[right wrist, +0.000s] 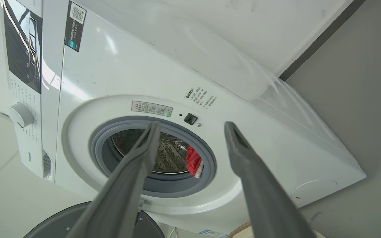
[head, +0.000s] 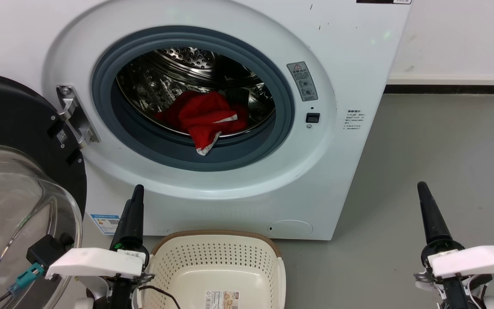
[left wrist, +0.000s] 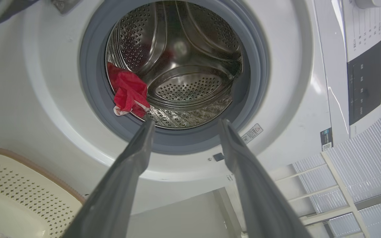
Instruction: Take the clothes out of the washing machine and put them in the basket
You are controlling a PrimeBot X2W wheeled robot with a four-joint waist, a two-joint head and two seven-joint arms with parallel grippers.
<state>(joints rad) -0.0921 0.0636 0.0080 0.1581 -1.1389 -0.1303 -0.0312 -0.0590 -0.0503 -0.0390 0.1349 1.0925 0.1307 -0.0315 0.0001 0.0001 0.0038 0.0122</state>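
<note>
Grey smooth floor (head: 423,171) meets a white wall (head: 457,34) with a dark skirting strip (head: 453,89). On it stands the white washer (head: 350,64), its round porthole lined by a grey rubber ring (head: 105,103) around a shiny perforated steel drum (head: 187,56). The clothes (head: 204,116), soft bright red fabric with pale trim, lie crumpled at the drum's 6 o'clock, one trimmed corner drooping over the lip onto the ring. At the porthole's 2 o'clock is a grey sticker (head: 302,80) with a red warning triangle, its small print unreadable. A black latch (head: 312,117) sits at 3 o'clock and a metal hinge (head: 73,116) at 9. The black-rimmed door (head: 15,128) with its bulging glass hangs open at the head view's 8 o'clock, beside a blue-and-white label (head: 105,223) too small to read. The cream basket (head: 217,257), holed plastic with a brown rim, sits on the floor at 6 o'clock, just before the washer, a printed paper label (head: 222,299) on its bottom. The left gripper (left wrist: 187,123) points at the porthole, jaws spread wide, holding nothing. The right gripper (right wrist: 193,125) is likewise wide apart and empty. A QR sticker (right wrist: 77,13), dark panel (right wrist: 21,49) and white knob (right wrist: 20,114) show at the washer's top.
</note>
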